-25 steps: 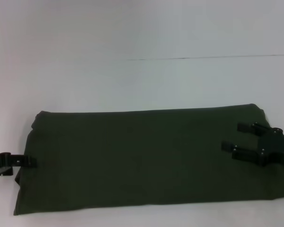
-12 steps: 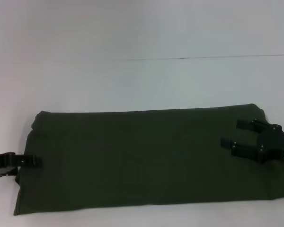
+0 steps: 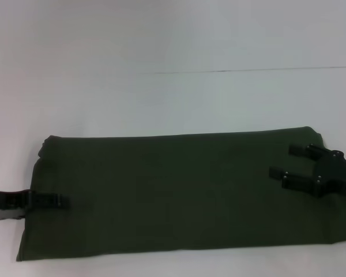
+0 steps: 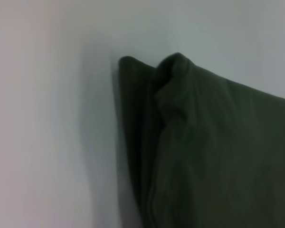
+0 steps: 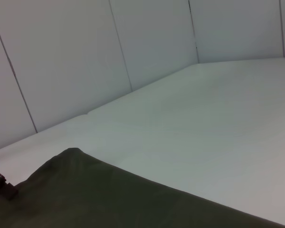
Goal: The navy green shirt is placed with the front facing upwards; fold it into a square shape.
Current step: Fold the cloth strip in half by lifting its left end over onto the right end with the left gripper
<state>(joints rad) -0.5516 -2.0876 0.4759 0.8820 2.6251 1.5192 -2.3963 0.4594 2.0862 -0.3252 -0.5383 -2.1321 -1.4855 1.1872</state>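
- Head view: your navy green shirt point(image 3: 179, 193) fills the lower frame as a plain dark rectangle. Left gripper point(image 3: 56, 201) at lower left: grip unclear. Right gripper point(image 3: 282, 161), right edge, is spread.
- Left wrist: you see a layered, creased shirt corner, centre-right.
- Right wrist: flat shirt edge along the bottom.
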